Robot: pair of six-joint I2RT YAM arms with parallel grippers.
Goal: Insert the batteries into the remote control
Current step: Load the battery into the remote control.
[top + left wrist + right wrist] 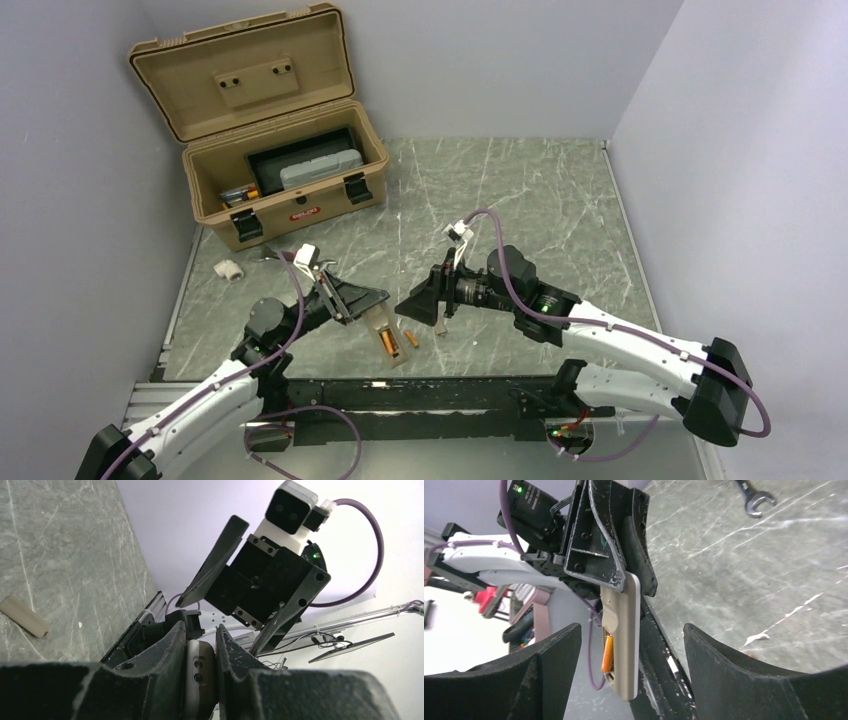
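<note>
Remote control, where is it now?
Top view: the remote control is near the table's front middle, clamped in the left gripper, the open right gripper just to its right.

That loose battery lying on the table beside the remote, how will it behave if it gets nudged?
The battery is a smooth little cylinder lying on its side, so it would probably roll across the polished table. It looks rigid, and likely slippery to pinch.

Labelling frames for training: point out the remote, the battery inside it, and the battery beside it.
remote point(626, 630), right wrist view, middle of its back.
battery inside point(607, 653), right wrist view, middle of its body.
battery beside point(410, 338), top view, its middle.
</note>
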